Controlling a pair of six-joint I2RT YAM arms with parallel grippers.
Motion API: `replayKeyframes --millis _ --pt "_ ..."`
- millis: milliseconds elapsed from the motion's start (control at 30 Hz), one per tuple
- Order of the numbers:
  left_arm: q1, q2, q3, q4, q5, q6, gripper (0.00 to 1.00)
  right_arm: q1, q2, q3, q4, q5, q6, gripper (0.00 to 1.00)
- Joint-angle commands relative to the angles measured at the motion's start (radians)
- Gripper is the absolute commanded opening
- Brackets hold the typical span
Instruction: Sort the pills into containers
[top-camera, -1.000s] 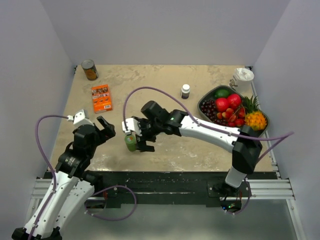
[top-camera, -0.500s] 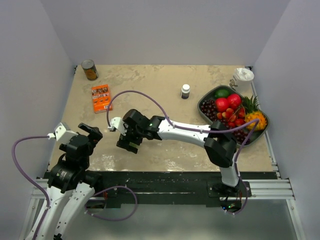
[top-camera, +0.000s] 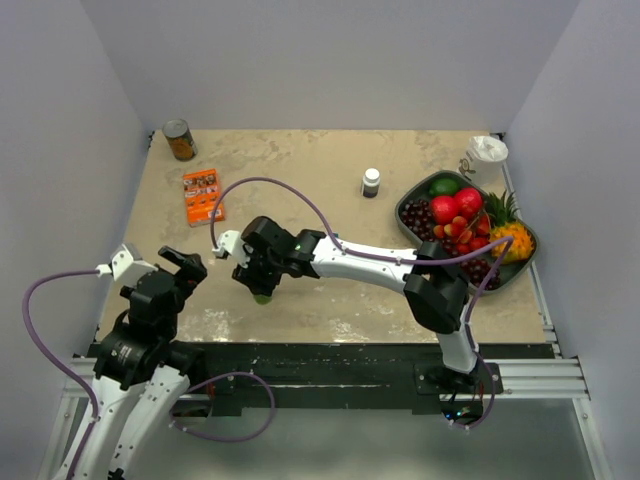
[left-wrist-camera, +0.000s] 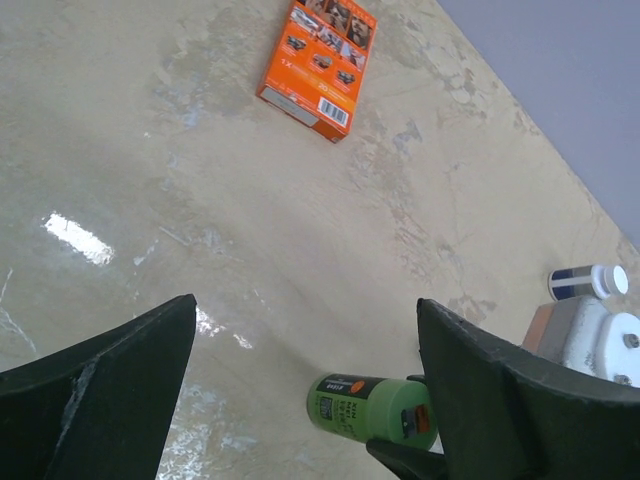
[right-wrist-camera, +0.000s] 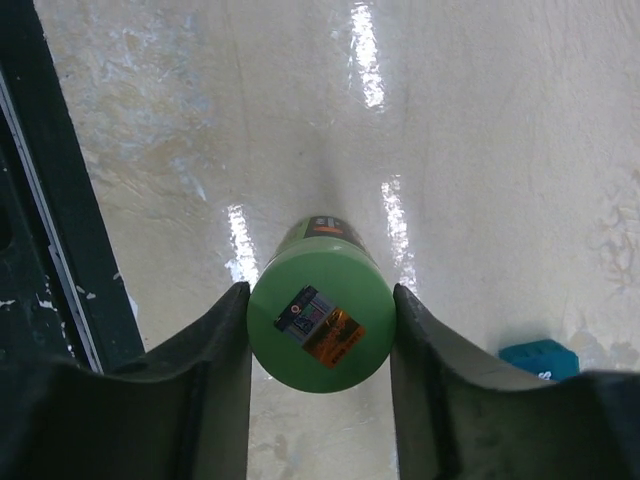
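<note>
- Only a corner of the teal pill organiser (right-wrist-camera: 540, 358) shows, on the counter (right-wrist-camera: 500, 150) just beside the right gripper (right-wrist-camera: 318, 300). Its contents and long axis cannot be told.
- The right gripper's jaws clamp the sides of a green bottle (right-wrist-camera: 320, 335).
- The left gripper (left-wrist-camera: 305, 305) has its jaws wide, with nothing between them.

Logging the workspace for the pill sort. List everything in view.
Table: one, beige, under everything.
Tin can: one, brownish, back left corner.
Box: one, orange, left side.
Small bottle: one, dark with white cap, back centre.
Fruit tray: one, grey, right side, holding mixed fruit.
White object: one, back right corner, unidentifiable.
Green bottle: one, orange-labelled, front left.
Teal piece: one, near green bottle, partly seen.
Left gripper: one, black, open, empty, front left.
Right gripper: one, black, shut on green bottle.
</note>
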Motion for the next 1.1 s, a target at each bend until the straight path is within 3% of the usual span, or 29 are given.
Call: replayKeyframes --millis 0,67,200,300,333,433,533,600,700,900,1067 --pt "0.005 -0.028 0.019 0.092 0.082 0.117 0.95 0.005 -0.037 0.032 -0.007 -0.011 -0.021 0.20" --pt "0.005 -0.045 0.010 0.146 0.156 0.159 0.95 -0.001 -0.069 0.000 -0.007 -0.009 -0.038 0.10" --pt "0.005 -0.082 -0.039 0.291 0.364 0.335 0.95 -0.044 -0.193 -0.057 -0.070 -0.130 -0.140 0.06" --pt "0.005 -0.059 -0.091 0.454 0.654 0.454 0.93 -0.131 -0.264 -0.094 -0.160 -0.364 -0.258 0.05" --pt "0.005 -0.050 -0.106 0.557 0.814 0.466 0.89 -0.193 -0.308 -0.105 -0.180 -0.427 -0.283 0.05" --pt "0.005 0.012 -0.166 0.766 1.025 0.446 0.88 -0.289 -0.409 -0.167 -0.205 -0.520 -0.339 0.04" --pt "0.003 0.114 -0.194 0.931 1.134 0.423 0.89 -0.384 -0.482 -0.241 -0.205 -0.595 -0.357 0.04" --pt "-0.009 0.204 -0.194 0.977 1.168 0.419 0.97 -0.430 -0.548 -0.293 -0.193 -0.630 -0.360 0.04" --pt "-0.107 0.283 -0.192 1.028 1.141 0.455 0.99 -0.511 -0.615 -0.350 -0.167 -0.658 -0.348 0.04" --pt "-0.391 0.406 -0.192 1.060 0.891 0.572 1.00 -0.576 -0.675 -0.431 -0.156 -0.716 -0.340 0.04" --pt "-0.482 0.461 -0.235 1.106 0.804 0.639 1.00 -0.617 -0.715 -0.502 -0.130 -0.762 -0.345 0.04"
